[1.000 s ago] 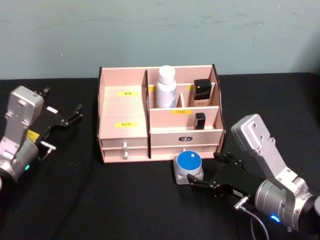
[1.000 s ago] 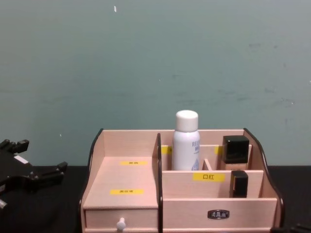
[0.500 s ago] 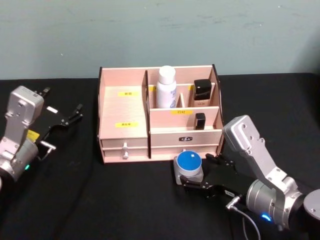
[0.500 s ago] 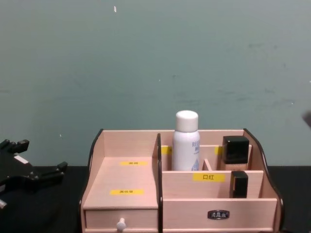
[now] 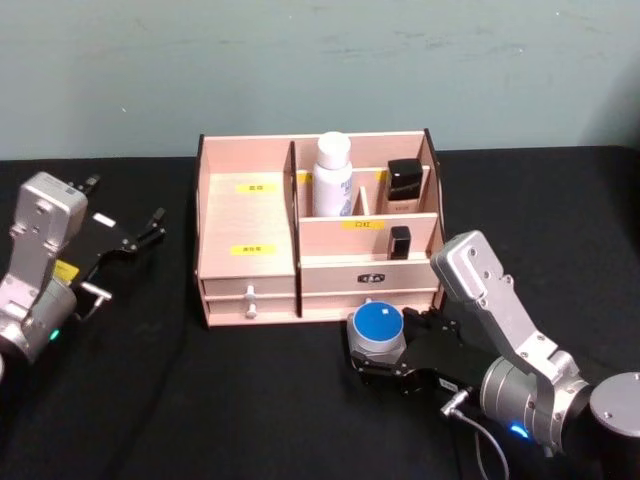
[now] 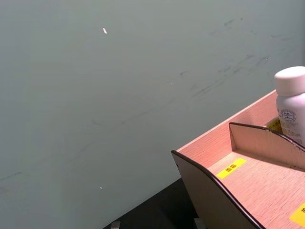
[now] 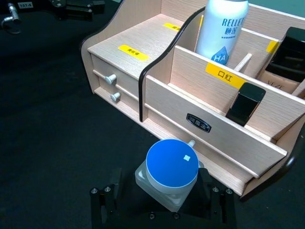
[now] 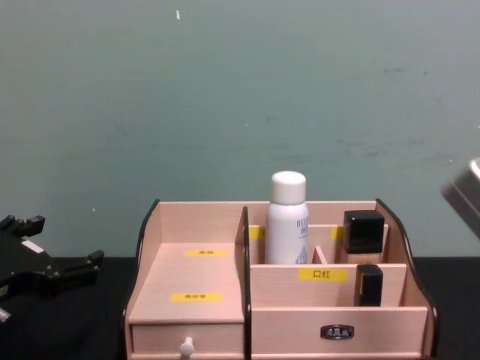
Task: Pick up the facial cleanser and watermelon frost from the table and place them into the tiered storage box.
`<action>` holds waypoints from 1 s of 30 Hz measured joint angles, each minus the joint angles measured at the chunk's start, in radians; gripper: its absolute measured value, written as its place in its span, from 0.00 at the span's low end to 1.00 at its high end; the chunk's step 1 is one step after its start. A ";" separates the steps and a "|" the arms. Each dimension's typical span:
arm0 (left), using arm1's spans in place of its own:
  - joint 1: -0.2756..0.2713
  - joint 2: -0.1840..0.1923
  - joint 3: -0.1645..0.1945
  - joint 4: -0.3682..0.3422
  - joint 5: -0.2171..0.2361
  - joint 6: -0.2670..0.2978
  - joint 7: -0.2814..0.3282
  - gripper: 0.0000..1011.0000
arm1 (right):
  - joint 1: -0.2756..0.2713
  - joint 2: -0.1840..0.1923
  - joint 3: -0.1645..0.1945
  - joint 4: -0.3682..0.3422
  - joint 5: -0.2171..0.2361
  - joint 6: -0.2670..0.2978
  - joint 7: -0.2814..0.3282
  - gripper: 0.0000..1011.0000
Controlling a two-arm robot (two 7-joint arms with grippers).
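The tiered storage box (image 5: pixel 247 215) (image 8: pixel 187 277) (image 7: pixel 143 43) (image 6: pixel 248 181) stands at the middle of the black table. A white bottle, the facial cleanser (image 5: pixel 332 175) (image 8: pixel 287 217) (image 7: pixel 221 31) (image 6: pixel 291 102), stands upright in its back compartment. A square clear jar with a round blue lid, which I take for the watermelon frost (image 5: pixel 378 330) (image 7: pixel 170 171), sits on the table just in front of the box's drawer. My right gripper (image 5: pixel 392 352) (image 7: pixel 164 202) is open and low, its jaws on either side of the jar. My left gripper (image 5: pixel 152 227) (image 8: pixel 79 268) rests open at the far left, away from the box.
Two black-capped items (image 5: pixel 404 180) (image 5: pixel 400 241) stand in the box's right compartments. White drawer knobs (image 7: pixel 110 78) stick out at the box's front. The wall (image 8: pixel 240 97) rises right behind the box. Bare black table (image 5: pixel 200 400) lies to the front left.
My right gripper has slid left, bringing its jaws around the blue-lidded jar. The jar, the box and the left arm have stayed put.
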 joint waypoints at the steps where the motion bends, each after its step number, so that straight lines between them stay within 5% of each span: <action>1: 0.000 0.000 0.000 0.000 0.000 0.000 0.000 0.99 | 0.000 -0.002 0.000 0.001 -0.002 0.000 0.001 0.99; 30: 0.000 0.000 0.000 0.000 0.000 0.000 0.000 0.99 | 0.010 -0.051 0.010 0.039 -0.063 -0.004 0.010 0.99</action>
